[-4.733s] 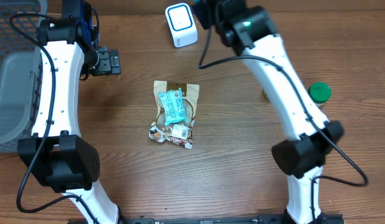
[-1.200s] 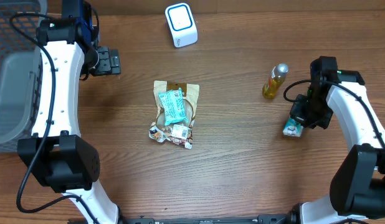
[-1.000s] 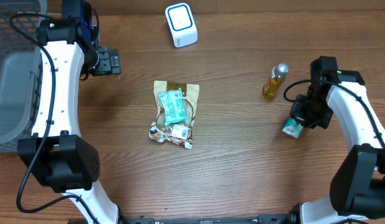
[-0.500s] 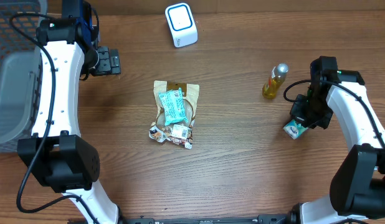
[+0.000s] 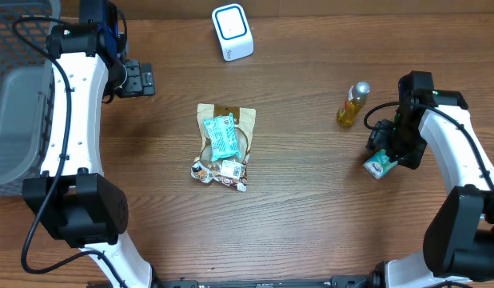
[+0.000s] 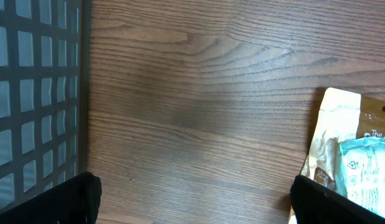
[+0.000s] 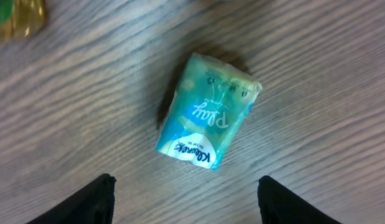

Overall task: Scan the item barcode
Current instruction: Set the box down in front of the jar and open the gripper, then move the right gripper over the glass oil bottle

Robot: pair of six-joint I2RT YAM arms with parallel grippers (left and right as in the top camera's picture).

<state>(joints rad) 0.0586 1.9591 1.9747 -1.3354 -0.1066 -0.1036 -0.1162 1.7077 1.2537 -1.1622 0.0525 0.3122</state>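
Observation:
A small teal Kleenex tissue pack (image 5: 378, 165) (image 7: 208, 118) lies flat on the wooden table at the right. My right gripper (image 5: 388, 147) (image 7: 189, 202) hovers just over it, jaws wide apart, with the pack lying free ahead of the fingertips. The white scanner with a blue square (image 5: 232, 30) stands at the back centre. My left gripper (image 5: 143, 78) (image 6: 195, 202) is open over bare wood at the back left, holding nothing. A heap of snack packets (image 5: 223, 146) (image 6: 351, 155) lies mid-table.
A yellow drink bottle (image 5: 353, 104) (image 7: 18, 15) stands just behind and left of the tissue pack. A grey wire basket (image 5: 15, 104) (image 6: 30, 93) fills the far left edge, beside the left arm.
My right gripper opened and let go of the tissue pack, which now rests on the table. The left arm has not moved.

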